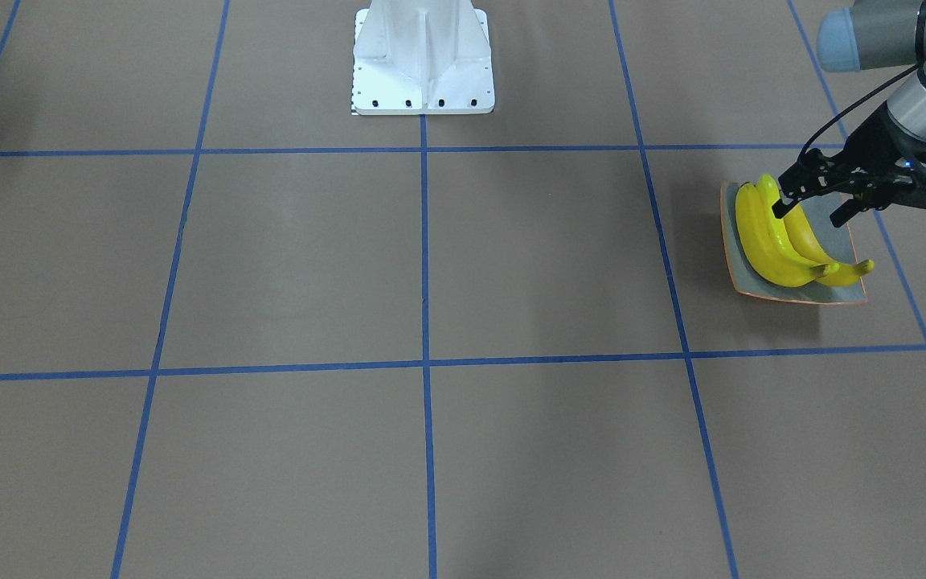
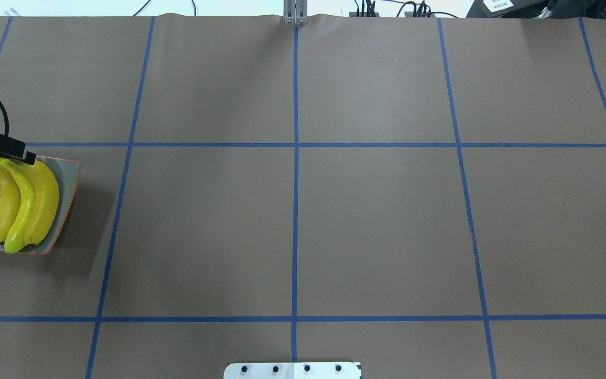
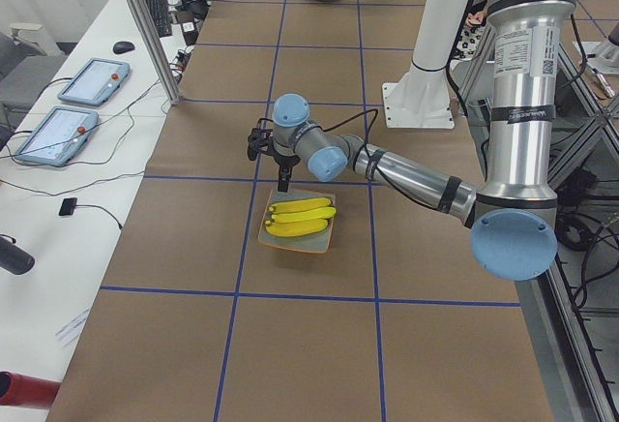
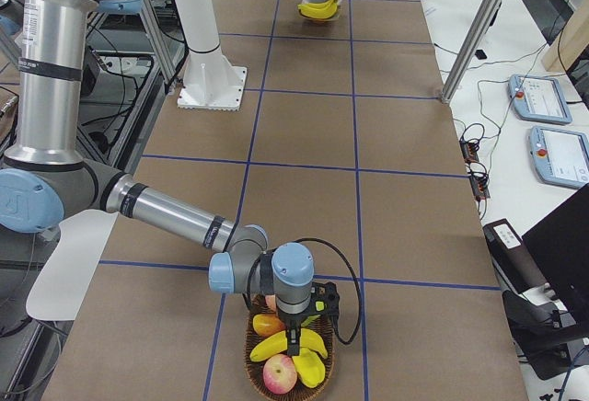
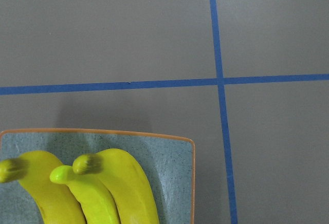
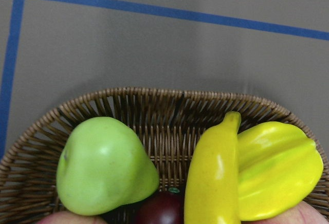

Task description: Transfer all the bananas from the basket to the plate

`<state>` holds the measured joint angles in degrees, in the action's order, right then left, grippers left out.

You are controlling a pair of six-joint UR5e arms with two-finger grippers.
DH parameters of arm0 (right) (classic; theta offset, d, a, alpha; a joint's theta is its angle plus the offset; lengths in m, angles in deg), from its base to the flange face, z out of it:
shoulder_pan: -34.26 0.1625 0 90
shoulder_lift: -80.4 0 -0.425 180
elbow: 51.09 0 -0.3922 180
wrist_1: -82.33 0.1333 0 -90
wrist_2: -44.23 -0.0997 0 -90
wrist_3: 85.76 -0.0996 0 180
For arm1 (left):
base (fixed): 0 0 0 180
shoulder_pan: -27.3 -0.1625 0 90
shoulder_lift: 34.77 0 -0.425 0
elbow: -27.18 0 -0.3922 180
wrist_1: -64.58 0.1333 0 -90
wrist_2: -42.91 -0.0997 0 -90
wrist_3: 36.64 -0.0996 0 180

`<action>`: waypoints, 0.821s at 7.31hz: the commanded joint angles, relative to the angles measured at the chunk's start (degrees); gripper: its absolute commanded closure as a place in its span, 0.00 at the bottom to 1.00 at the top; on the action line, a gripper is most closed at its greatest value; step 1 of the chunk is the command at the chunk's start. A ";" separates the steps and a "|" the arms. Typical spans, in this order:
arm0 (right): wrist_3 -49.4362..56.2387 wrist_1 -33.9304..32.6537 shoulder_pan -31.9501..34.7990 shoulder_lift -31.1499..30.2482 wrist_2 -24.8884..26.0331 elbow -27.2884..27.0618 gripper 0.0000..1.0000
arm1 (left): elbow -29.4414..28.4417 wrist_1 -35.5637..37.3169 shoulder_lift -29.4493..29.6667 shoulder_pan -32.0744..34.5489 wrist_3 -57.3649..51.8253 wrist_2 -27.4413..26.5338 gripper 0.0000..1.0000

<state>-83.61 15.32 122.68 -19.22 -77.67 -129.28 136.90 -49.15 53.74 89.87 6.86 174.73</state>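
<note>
On my left, three glossy yellow bananas (image 2: 27,205) lie on the square grey-green plate (image 2: 69,173). My left gripper (image 1: 807,215) hovers over their far ends, fingers apart, empty. On my right, one yellow banana (image 6: 213,178) lies in the brown wicker basket (image 6: 154,106) beneath my right gripper (image 4: 294,335), whose state I cannot tell.

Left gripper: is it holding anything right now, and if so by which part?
Nothing. The left gripper hangs open over the plate's end, jaws spread and empty; the three bananas lie loose on the plate.
</note>
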 commanded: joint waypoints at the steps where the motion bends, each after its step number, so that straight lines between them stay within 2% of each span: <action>1: -0.21 0.03 -1.58 0.13 0.09 1.47 0.10 | 0.05 0.00 0.00 0.09 0.01 -0.07 0.01; 3: 0.31 0.12 -2.20 0.74 0.17 2.69 0.18 | 0.05 0.00 0.08 0.09 0.01 0.02 0.01; 4: 1.19 0.29 -2.20 0.75 0.78 3.40 0.27 | 0.14 0.00 0.26 0.09 0.10 0.02 0.01; 5: 3.29 0.30 -2.20 0.84 2.27 3.40 0.46 | 0.14 0.00 0.52 0.09 0.71 0.02 0.01; 6: 4.70 0.21 -2.20 1.19 2.37 3.40 0.85 | 0.14 0.09 0.78 0.09 1.33 0.02 0.01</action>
<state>-80.87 15.56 120.50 -18.39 -75.96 -126.02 137.02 -49.13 54.21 89.96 7.50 174.74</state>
